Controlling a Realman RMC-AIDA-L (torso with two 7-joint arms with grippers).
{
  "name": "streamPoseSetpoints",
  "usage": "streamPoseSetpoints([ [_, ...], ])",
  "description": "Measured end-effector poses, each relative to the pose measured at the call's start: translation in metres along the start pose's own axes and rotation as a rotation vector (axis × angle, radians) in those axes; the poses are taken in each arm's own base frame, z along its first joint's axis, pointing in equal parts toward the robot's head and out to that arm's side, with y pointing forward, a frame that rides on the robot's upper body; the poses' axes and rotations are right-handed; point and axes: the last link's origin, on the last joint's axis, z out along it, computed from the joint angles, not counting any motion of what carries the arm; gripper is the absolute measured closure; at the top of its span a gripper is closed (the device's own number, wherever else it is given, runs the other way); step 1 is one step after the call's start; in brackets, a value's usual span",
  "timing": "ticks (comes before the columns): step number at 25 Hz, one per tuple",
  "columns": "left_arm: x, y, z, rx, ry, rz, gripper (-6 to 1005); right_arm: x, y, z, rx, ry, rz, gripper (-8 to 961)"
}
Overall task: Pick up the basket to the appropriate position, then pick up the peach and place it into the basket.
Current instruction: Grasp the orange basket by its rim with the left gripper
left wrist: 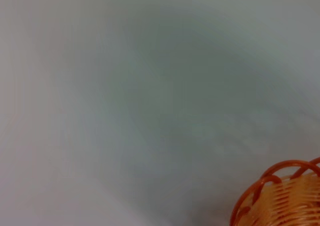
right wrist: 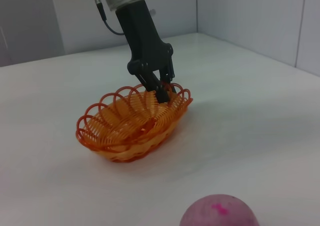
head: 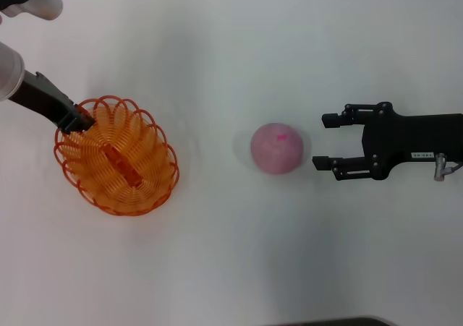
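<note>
Gripping basket (head: 119,160) rim, left hand (head: 78,121) angled down; right hand (head: 324,141) level, fingers wide, beside peach (head: 276,148).

**Orange wire, pink fruit, white desk**

The basket (head: 116,158) is light orange with a darker red-orange rim and centre, its looped wire making a ribbed pattern of close arcs with a scalloped rim. The peach (head: 276,147) is matte pale pink, with a small brighter magenta mark on top. The desk (head: 239,268) is plain white. The left hand (head: 76,121) is dark brown-black; the right hand (head: 323,140) is black.
</note>
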Motion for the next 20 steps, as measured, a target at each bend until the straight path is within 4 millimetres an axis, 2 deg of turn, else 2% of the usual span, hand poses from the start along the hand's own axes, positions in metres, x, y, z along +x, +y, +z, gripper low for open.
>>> streamPoseSetpoints([
  [9, 0.001, 0.004, -0.007, -0.072, 0.034, -0.044, 828, 0.000, 0.000, 0.000, 0.002, -0.002, 0.001, 156],
  [15, -0.004, -0.008, -0.019, -0.097, 0.043, -0.207, 841, -0.001, 0.000, 0.000, 0.002, -0.005, 0.001, 156],
  [20, -0.013, -0.008, -0.019, -0.137, 0.018, -0.303, 894, -0.003, -0.001, 0.001, 0.001, -0.012, -0.001, 156],
])
